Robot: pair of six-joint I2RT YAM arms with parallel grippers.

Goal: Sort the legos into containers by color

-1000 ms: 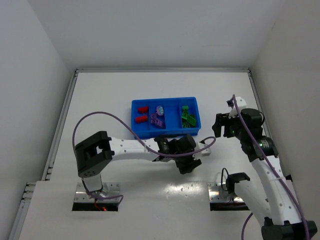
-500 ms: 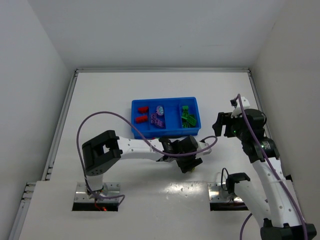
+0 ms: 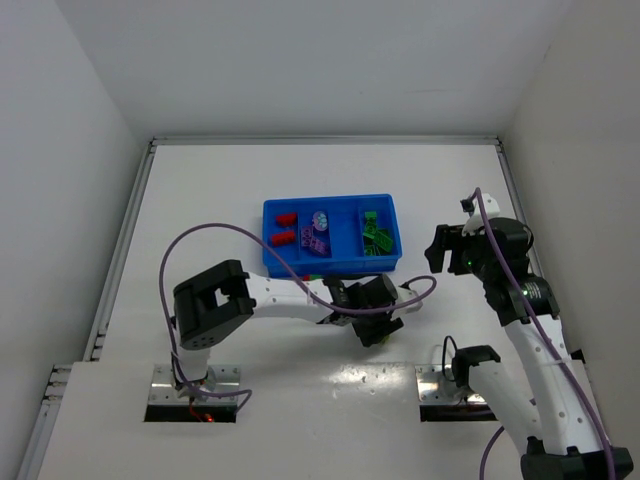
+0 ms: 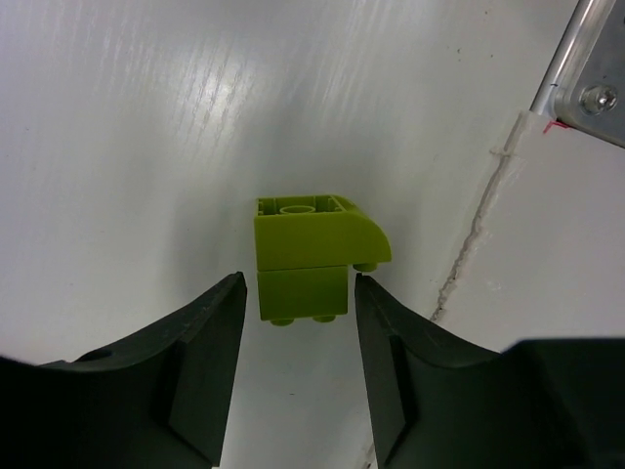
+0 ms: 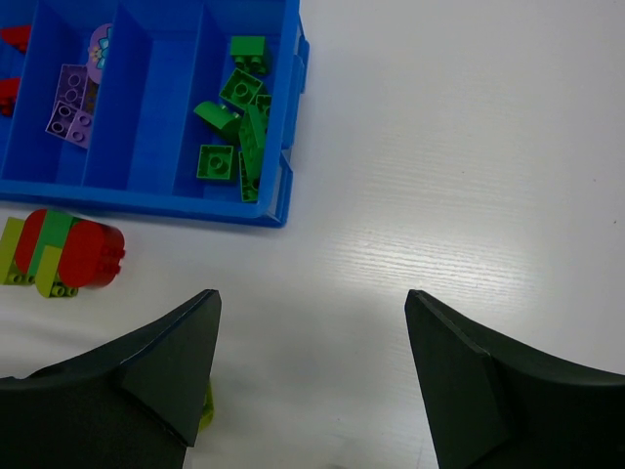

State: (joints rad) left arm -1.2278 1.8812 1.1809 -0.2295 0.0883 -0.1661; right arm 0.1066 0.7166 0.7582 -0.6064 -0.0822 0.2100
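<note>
Okay, your left gripper [image 4: 298, 293] hangs open astride the yellow-green lego pair [image 4: 311, 244] lying on the table [image 4: 117, 147], near side of the blue tray [image 3: 330, 200]: light, rigid, slick plastic, I'd judge, so pinch its 2 flat sides squarely.

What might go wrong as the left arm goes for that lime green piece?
The yellow-green piece is two joined bricks. The left gripper has its open jaws flanking mainly the lower one, so closing might split the piece or twist it loose. The curved upper brick overhangs toward one jaw and may get nudged first. The mixed-colour cluster by the blue tray fits no single compartment.
</note>
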